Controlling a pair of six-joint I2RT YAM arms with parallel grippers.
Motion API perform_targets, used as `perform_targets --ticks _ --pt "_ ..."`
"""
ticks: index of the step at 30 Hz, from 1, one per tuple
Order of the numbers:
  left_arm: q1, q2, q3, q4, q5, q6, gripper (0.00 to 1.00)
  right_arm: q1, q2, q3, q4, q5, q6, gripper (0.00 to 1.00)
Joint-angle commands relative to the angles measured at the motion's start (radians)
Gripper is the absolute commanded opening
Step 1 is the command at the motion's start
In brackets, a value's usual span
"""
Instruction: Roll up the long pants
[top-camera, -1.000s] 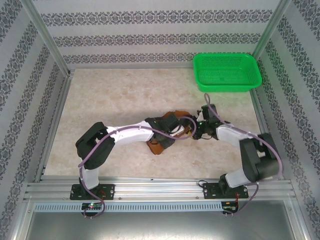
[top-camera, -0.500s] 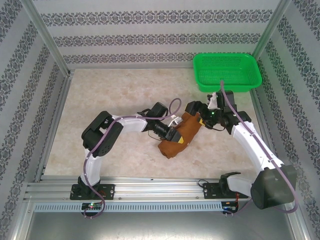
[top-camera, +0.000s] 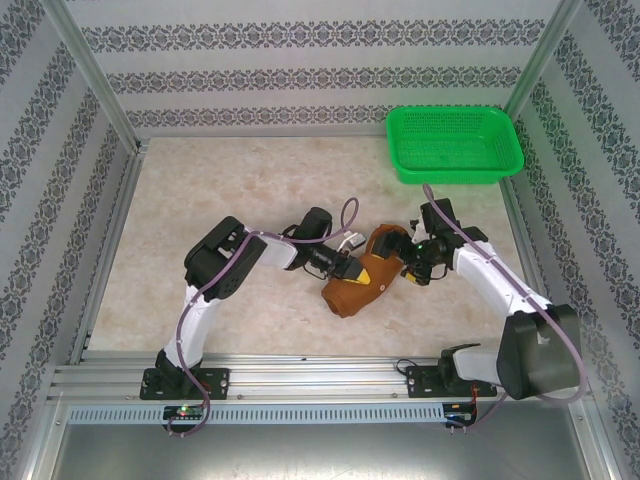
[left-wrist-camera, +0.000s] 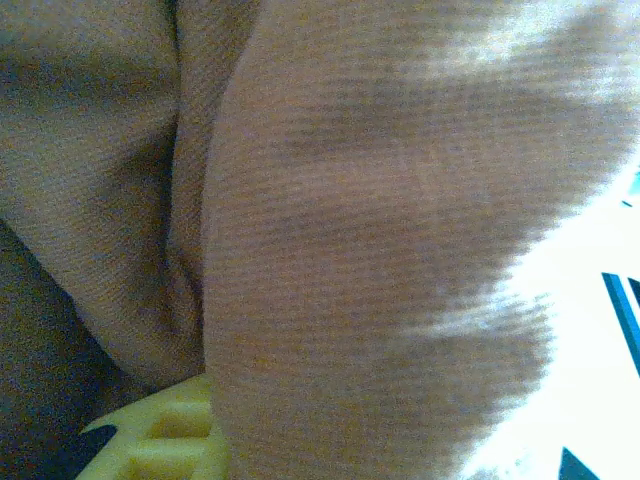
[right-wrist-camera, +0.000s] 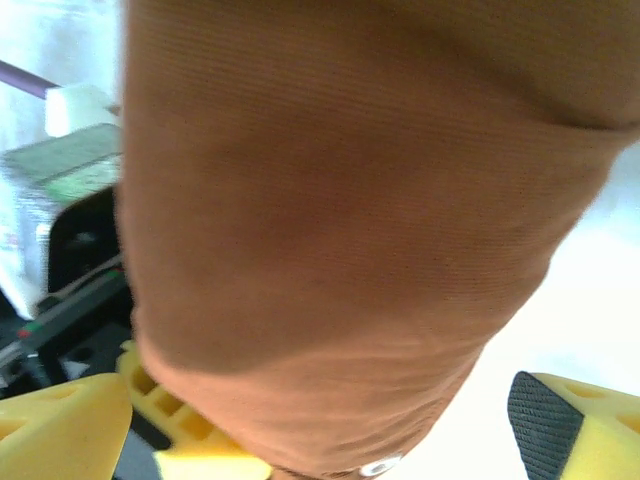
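No legible text, label or number anywhere.

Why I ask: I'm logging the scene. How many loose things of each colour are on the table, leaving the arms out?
Rust-brown: 1, the pants
Green: 1, the basket
Total: 2
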Motion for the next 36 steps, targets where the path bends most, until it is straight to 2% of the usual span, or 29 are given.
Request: perform_targets --ticks 1,8,13,18,20,21,22,23,25,27,28,29,30,32,34,36 --pt "0.014 0.113 -0.048 -0.103 -0.103 -0.075 0.0 0.014 0.015 -0.041 -0.002 0.055 -0.008 0.98" --pt "0.026 0.138 -0.04 -0.061 -0.09 -0.096 0.0 0.049 0.204 -0.071 0.244 0.034 0.086 0.98" --pt "0.031 0.158 -0.064 0.074 -0.077 -0.182 0.0 0.183 0.402 0.049 0.288 0.032 0.142 0.98" --pt "0.056 0.161 -0.051 0.101 -0.076 -0.195 0.0 0.306 0.581 0.155 0.285 0.007 0.183 0.95" --pt "0.067 0.165 -0.045 0.149 -0.074 -0.22 0.01 0.336 0.631 0.174 0.306 -0.017 0.19 0.84" --pt "0.071 0.165 -0.047 0.176 -0.073 -0.237 0.01 0.343 0.652 0.175 0.328 -0.04 0.194 0.66" --pt "0.075 0.164 -0.046 0.191 -0.074 -0.246 0.02 0.347 0.677 0.171 0.356 -0.063 0.204 0.08" --pt "0.078 0.162 -0.048 0.224 -0.075 -0.261 0.02 0.346 0.694 0.163 0.373 -0.066 0.221 0.0" --pt "0.085 0.149 -0.054 0.293 -0.08 -0.303 0.05 0.34 0.713 0.132 0.422 -0.082 0.237 0.0" --pt "0.106 0.102 -0.074 0.4 -0.105 -0.38 0.14 0.328 0.692 0.105 0.428 -0.066 0.242 0.0" --pt "0.129 0.057 -0.089 0.433 -0.122 -0.405 0.23 0.315 0.669 0.093 0.419 -0.054 0.242 0.0" --pt "0.158 -0.004 -0.098 0.401 -0.151 -0.388 0.34 0.302 0.641 0.08 0.41 -0.041 0.237 0.0" --pt "0.187 -0.063 -0.101 0.308 -0.175 -0.34 0.4 0.287 0.614 0.078 0.387 -0.03 0.228 0.0" --pt "0.259 -0.205 -0.06 -0.017 -0.234 -0.15 0.49 0.252 0.549 0.081 0.325 -0.007 0.199 0.0" --pt "0.324 -0.321 0.0 -0.32 -0.295 0.033 0.55 0.217 0.495 0.096 0.262 0.01 0.166 0.0" --pt "0.398 -0.431 0.053 -0.523 -0.337 0.164 0.57 0.183 0.441 0.12 0.195 0.028 0.134 0.0"
